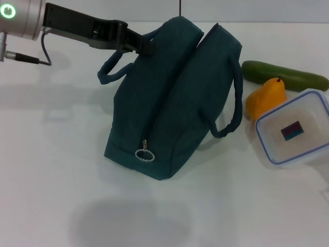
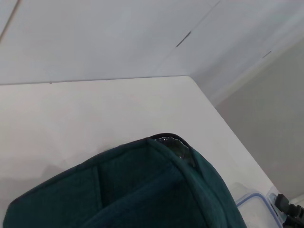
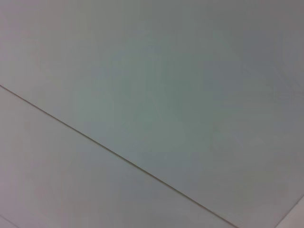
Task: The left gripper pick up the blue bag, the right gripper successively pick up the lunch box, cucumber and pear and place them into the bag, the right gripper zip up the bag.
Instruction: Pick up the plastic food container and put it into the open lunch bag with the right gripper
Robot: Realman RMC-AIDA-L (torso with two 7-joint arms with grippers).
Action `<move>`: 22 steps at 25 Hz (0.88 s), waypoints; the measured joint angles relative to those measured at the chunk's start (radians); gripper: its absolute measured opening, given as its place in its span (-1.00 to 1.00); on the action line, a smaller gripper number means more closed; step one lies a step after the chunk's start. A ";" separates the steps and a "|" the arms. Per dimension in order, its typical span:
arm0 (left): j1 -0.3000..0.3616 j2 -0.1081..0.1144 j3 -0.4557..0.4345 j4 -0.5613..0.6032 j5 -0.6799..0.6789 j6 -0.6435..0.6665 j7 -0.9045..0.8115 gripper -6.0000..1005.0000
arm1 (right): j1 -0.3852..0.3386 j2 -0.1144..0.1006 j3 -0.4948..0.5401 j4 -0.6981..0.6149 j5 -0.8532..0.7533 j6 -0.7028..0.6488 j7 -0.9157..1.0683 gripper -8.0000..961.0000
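A bare lab-like test bench: plain white table [image 1: 51, 170] against blank white walls [image 2: 95, 38].

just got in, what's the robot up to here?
The left gripper is at the bag, at its top edge beside a handle, with the bag's mouth open. The lunch box, cucumber and pear lie on the table beside the bag, not yet packed. The right gripper is at the lunch box's edge.

front table [image 1: 61, 180] open | pear [image 1: 266, 96] crowds lunch box [image 1: 295, 131]
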 joint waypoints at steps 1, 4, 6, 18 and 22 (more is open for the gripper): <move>0.000 -0.001 0.000 -0.001 0.000 0.000 0.001 -0.85 | 0.000 0.000 0.000 0.000 0.000 -0.001 0.003 -0.79; 0.002 -0.005 0.000 -0.002 0.000 0.000 0.002 -0.85 | 0.000 0.000 0.000 0.000 0.000 -0.008 0.018 -0.79; 0.002 -0.007 0.000 -0.003 0.000 0.000 0.002 -0.85 | 0.003 0.000 0.002 0.000 0.000 -0.022 0.037 -0.79; 0.001 -0.018 0.000 0.000 -0.001 0.000 0.005 -0.85 | 0.051 -0.001 0.005 -0.014 0.002 -0.136 0.159 -0.79; 0.000 -0.016 0.000 0.001 -0.012 0.000 0.004 -0.85 | 0.054 -0.002 0.010 -0.020 0.013 -0.192 0.167 -0.79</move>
